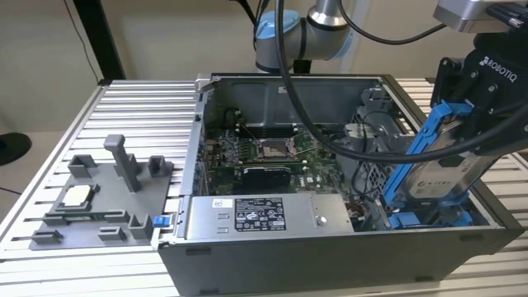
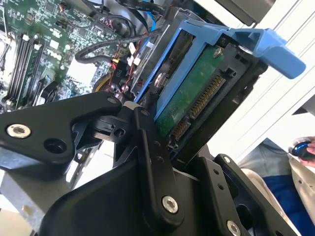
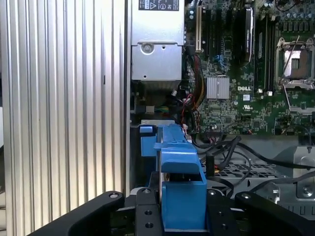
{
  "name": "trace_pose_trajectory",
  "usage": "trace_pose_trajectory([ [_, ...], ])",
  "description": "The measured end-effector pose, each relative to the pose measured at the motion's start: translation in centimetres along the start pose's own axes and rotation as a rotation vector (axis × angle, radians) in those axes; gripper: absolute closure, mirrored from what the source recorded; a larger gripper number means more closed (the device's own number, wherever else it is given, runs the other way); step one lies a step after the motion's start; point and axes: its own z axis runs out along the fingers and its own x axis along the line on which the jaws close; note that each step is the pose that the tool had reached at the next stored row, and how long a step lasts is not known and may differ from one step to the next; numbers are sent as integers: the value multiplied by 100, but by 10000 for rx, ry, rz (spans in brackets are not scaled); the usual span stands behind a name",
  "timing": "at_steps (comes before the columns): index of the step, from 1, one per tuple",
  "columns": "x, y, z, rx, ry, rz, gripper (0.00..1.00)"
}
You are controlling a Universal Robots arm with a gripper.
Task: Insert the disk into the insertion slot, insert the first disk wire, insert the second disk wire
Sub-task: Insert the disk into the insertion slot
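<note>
Claw (image 1: 459,127) is clenched on the disk (image 1: 446,173), with black matte fingers (image 2: 150,157) pinching it on both flat faces.

- Disk: flat silver-grey slab with a white label, framed in bright blue moulded plastic. It's tilted steeply. The lower end is down at the blue rails of the insertion slot (image 1: 425,218), directly below the claw, and the upper end stands above the case rim. Can't tell how far it's seated.
- In the second wrist view the disk (image 2: 194,96) shows its green circuit-board underside, with a row of connector contacts near the claw (image 2: 172,135). A blue tab sticks out at the end away from the claw.
- In the first wrist view the claw (image 3: 182,212) straddles the glossy, boxy blue end of the disk (image 3: 182,189).
- Slot: grey perforated sheet metal.
- Beyond the fingertips is the green motherboard (image 3: 231,108), with black cables (image 3: 231,147) looping across it.
- A plain grey metal power supply box (image 1: 256,216) with a sticker lies beside the slot, inside the dark case (image 1: 330,260).
- Well away from the claw, a grey plastic fixture tray (image 1: 107,185) with upright posts sits on the ribbed aluminium table (image 1: 140,105).
</note>
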Motion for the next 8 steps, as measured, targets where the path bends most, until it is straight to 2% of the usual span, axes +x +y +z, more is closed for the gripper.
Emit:
trace_pose_trajectory([
  [8, 0, -3, 21, 0, 1, 0, 100],
])
